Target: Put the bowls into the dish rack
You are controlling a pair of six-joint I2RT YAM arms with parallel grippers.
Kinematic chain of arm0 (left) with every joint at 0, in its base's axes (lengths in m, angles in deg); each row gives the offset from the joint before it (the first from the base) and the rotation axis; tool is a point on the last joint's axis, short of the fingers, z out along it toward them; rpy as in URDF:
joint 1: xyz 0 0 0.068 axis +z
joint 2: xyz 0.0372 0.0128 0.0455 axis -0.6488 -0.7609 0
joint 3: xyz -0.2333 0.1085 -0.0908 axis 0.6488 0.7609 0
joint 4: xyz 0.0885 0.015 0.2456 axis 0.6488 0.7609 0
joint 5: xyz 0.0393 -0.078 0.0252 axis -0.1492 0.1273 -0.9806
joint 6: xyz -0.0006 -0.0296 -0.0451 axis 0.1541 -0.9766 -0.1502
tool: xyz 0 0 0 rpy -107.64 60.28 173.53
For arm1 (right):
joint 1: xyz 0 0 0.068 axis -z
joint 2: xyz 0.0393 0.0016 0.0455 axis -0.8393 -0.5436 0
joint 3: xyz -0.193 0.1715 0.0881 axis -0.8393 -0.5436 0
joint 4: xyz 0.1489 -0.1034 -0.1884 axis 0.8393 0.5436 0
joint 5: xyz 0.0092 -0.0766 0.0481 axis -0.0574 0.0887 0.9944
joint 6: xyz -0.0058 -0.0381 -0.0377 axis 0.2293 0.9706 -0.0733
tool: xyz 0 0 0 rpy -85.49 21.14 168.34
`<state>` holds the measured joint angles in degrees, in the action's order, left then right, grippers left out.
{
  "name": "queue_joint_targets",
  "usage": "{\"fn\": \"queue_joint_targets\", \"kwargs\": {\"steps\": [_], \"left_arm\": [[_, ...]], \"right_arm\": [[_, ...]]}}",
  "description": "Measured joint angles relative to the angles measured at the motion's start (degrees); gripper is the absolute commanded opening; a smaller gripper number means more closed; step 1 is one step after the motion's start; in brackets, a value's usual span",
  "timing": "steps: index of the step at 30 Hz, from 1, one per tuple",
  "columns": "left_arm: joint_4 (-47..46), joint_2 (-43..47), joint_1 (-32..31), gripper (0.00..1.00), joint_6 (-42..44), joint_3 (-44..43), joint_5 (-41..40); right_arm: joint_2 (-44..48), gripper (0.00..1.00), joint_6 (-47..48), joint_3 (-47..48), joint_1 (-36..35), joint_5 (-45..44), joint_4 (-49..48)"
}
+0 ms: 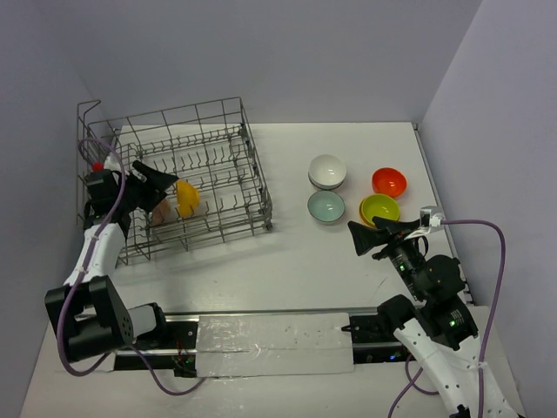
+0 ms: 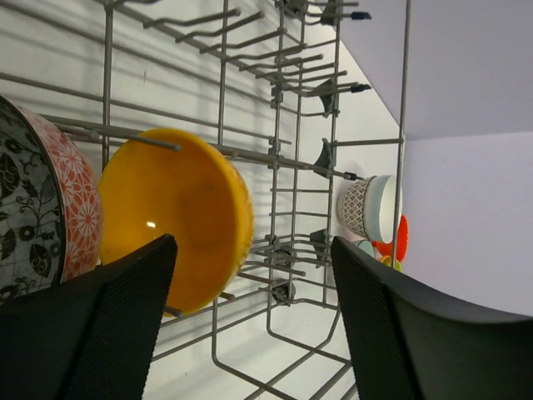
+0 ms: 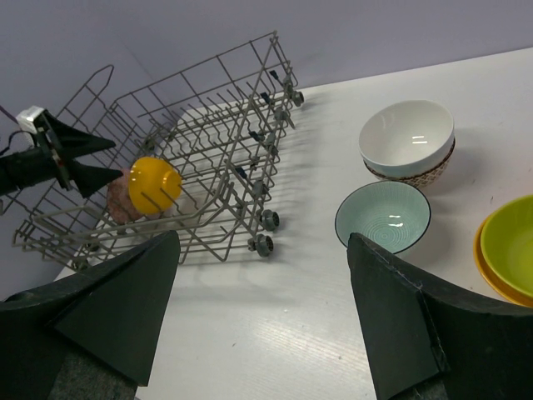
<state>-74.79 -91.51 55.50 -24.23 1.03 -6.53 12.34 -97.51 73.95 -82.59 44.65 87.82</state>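
The grey wire dish rack (image 1: pixel 222 131) stands at the far left. An orange bowl (image 1: pixel 187 196) and a pinkish patterned bowl (image 1: pixel 162 211) stand on edge among its tines; both also show in the left wrist view, the orange one (image 2: pixel 171 217) beside the patterned one (image 2: pixel 46 208). My left gripper (image 1: pixel 159 185) is open and empty just left of the orange bowl. On the table to the right sit a white bowl (image 1: pixel 327 170), a pale green bowl (image 1: pixel 325 206), a red bowl (image 1: pixel 389 181) and a lime green bowl (image 1: pixel 380 209). My right gripper (image 1: pixel 376 235) is open and empty, near the lime bowl.
The white bowl (image 3: pixel 406 137) sits stacked on a patterned bowl, and the lime bowl (image 3: pixel 508 242) sits in an orange one. The rack (image 3: pixel 208 125) has small wheels at its near right corner. Purple walls close the table at the back and right.
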Motion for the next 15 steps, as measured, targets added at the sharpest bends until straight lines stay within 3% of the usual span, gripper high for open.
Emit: {"fn": "queue_joint_targets", "kwargs": {"steps": [5,9,15], "left_arm": [[6.38,3.69,-0.98,0.91,1.11,-5.29,-4.22],[12.02,6.1,-5.35,0.93,3.13,-10.27,-9.27],[16.72,7.39,-17.03,0.81,5.99,-14.73,-20.06]], "right_arm": [[-0.55,0.89,0.0,0.0,0.0,-0.48,0.0],[-2.86,0.9,-0.09,0.46,0.0,-2.4,0.76],[-8.02,0.89,-0.7,2.01,0.0,-5.25,3.04]]}}
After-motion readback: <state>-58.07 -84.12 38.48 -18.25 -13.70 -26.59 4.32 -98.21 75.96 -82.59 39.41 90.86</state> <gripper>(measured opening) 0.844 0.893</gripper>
